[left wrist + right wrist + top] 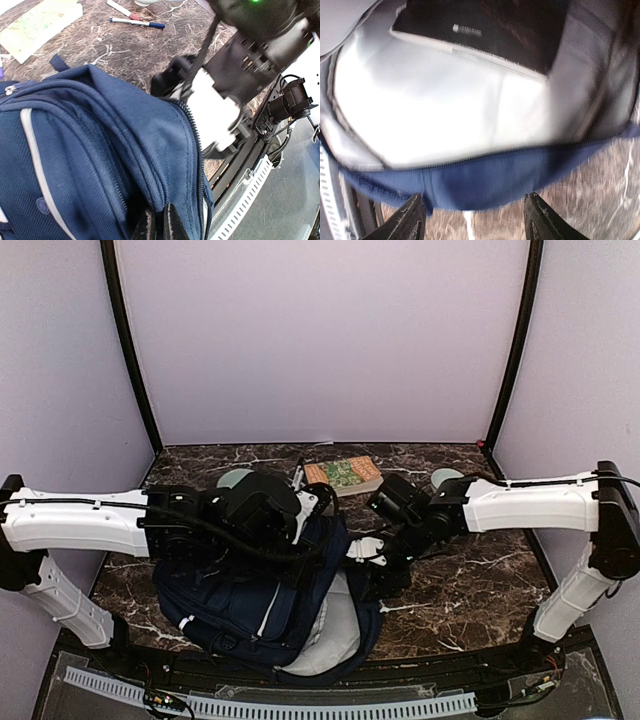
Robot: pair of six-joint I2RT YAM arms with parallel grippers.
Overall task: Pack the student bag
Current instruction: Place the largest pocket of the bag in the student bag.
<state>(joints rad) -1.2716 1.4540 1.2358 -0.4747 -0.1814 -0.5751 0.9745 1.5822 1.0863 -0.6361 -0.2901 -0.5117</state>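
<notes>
the bag (pixel 250 600) is lying on the desk (pixel 470 590) by the near edge, between the arms. the left claw (pixel 159 225) is pinching tight on its zip rim, holding the mouth open. the right claw (pixel 474 202) is hanging wide and empty just outside, with a dark book (pixel 485 30) lying inside. loading looks to be under way, and next the right claw is probably needing to close on the bag's rim

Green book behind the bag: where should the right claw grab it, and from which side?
Likely its right short edge, with the claw coming in low from the right to pinch cover and pages together. The green book lies flat on the table, so a straight top-down pinch finds nothing to close on. That end faces the right claw and sits clear of the bag.
</notes>
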